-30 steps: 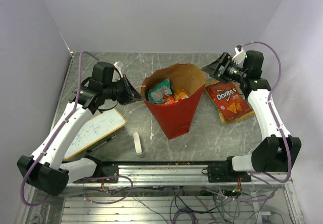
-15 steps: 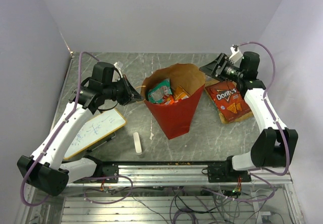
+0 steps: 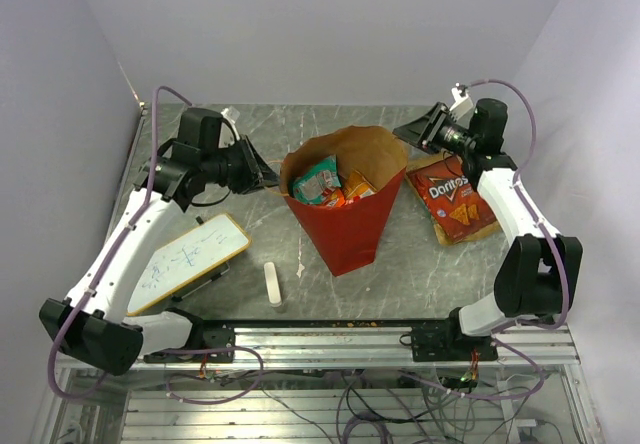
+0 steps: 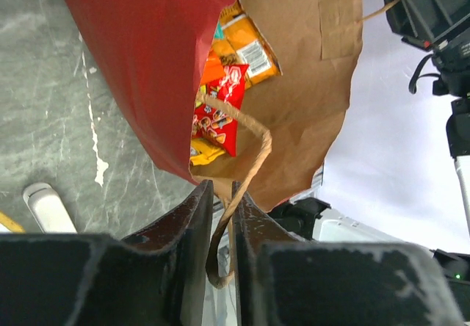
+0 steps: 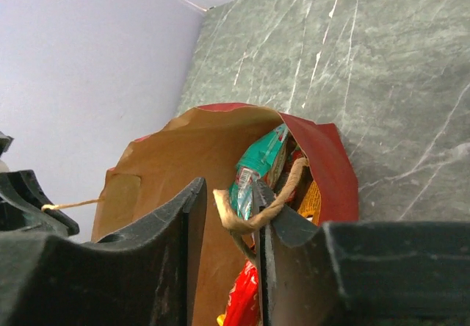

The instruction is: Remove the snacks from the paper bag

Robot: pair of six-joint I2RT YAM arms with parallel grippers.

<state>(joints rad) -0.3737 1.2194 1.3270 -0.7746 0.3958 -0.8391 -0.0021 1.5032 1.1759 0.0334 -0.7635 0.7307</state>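
Top external view: the paper bag (image 3: 345, 229) stands upright on the worktop (image 3: 250, 134), its open mouth facing up. The snacks (image 3: 325, 184) sit just inside that mouth, and one red packet (image 3: 455, 199) lies on the worktop to the bag's right. The left hand (image 3: 268, 177) meets the bag's left rim and the right hand (image 3: 405, 134) its right rim, both wrists turned inward, so the packets lie between them, somewhat nearer the left. The left hand is narrow around the left handle (image 4: 246, 131); I cannot tell if it pinches. The right hand straddles the right handle (image 5: 253, 212) with slack showing.
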